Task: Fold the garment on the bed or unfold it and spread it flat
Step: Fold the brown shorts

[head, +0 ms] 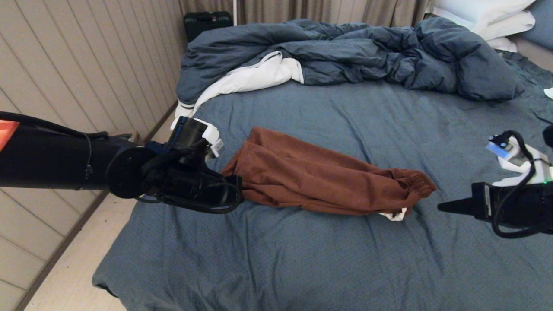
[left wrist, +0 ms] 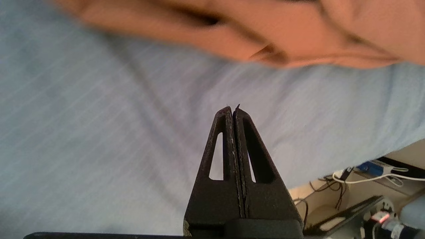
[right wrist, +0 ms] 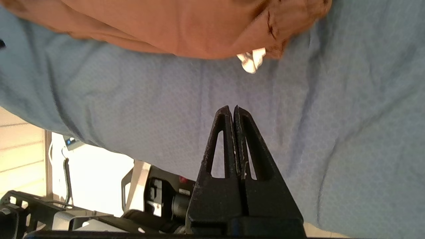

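**Both grippers closed and empty beside the folded shorts**

Nearest the head camera is the bed [head: 302, 259], its slate-blue sheet filling the foreground, its near edge cut off by the frame. On it, about mid-bed, lie the shorts [head: 319, 177], rust-brown, folded into a long band running across the view; a bit of white drawstring [head: 395, 214] peeks from under the gathered waistband end, and any logo print is hidden.

The left gripper [left wrist: 233, 109] sits at the leg end of the shorts. In the head view its fingertips are hidden behind the arm's own wrist and cables, but its wrist view shows the fingers pressed together, holding nothing, above bare sheet and short of the cloth. The right gripper [head: 443, 207] points at the waistband end, close to it but apart, clenched and empty.

Behind lies a rumpled dark blue duvet [head: 367, 56] with white lining, white pillows [head: 488, 17] partly cut off at the corner, and a dark case [head: 207, 21] by the wall.
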You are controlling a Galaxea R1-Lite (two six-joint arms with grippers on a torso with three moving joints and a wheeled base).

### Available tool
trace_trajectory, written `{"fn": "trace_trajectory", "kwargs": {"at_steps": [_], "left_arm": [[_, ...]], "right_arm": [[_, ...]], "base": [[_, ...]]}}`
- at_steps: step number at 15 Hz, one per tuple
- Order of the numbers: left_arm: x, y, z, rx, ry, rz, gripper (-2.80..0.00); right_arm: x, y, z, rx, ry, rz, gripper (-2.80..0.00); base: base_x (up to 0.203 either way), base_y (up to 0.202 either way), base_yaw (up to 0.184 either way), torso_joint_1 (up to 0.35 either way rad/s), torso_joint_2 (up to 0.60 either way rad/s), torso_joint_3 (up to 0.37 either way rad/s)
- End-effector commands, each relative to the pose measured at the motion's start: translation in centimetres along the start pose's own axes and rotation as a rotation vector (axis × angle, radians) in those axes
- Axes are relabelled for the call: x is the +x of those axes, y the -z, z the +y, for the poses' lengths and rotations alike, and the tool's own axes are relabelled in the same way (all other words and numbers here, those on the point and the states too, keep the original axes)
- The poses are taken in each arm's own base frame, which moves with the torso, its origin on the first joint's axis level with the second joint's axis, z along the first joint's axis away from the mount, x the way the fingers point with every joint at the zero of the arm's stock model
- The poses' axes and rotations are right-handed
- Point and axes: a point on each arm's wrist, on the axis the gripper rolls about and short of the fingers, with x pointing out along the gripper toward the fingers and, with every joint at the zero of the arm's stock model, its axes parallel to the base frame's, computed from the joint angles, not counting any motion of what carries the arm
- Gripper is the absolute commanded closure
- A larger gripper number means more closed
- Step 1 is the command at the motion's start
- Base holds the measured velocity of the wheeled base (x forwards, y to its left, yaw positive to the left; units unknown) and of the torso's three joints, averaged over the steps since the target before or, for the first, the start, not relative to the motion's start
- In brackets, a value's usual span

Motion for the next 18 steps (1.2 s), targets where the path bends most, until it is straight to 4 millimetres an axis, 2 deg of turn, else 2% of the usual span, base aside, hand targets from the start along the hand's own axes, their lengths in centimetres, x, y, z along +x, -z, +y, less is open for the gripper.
{"fn": "trace_trajectory", "kwargs": {"at_steps": [1,3,5,9,14,15,18], "left_arm": [[1.4,0.0,-1.6,0.030,0.034,0.005,0.00],[1.1,-0.4,-3.9,0.064,0.087,-0.021,0.00],[2.1,0.3,-5.4,0.089,0.111,0.001,0.00],[5.0,0.8,-5.5,0.098,0.079,0.026,0.00],[5.2,-0.8,-5.7,0.140,0.044,-0.082,0.00],[5.4,-1.0,-5.7,0.176,0.012,-0.117,-2.80],[6.0,-1.0,-5.5,0.237,-0.019,-0.158,-2.80]], "right_arm": [[1.2,0.2,-0.4,0.015,-0.002,0.043,0.00],[1.4,0.2,-0.5,0.017,0.001,0.049,0.00],[1.5,0.2,-0.6,0.020,0.000,0.055,0.00],[1.7,0.2,-0.6,0.022,-0.009,0.061,0.00],[1.6,0.4,-0.5,0.021,-0.011,0.060,0.00],[1.5,0.4,-0.5,0.021,-0.010,0.059,0.00],[1.4,0.4,-0.6,0.020,-0.010,0.056,0.00]], "base": [[0.000,0.000,0.000,0.000,0.00,0.000],[0.000,0.000,0.000,0.000,0.00,0.000],[0.000,0.000,0.000,0.000,0.00,0.000],[0.000,0.000,0.000,0.000,0.00,0.000],[0.000,0.000,0.000,0.000,0.00,0.000],[0.000,0.000,0.000,0.000,0.00,0.000],[0.000,0.000,0.000,0.000,0.00,0.000]]}}
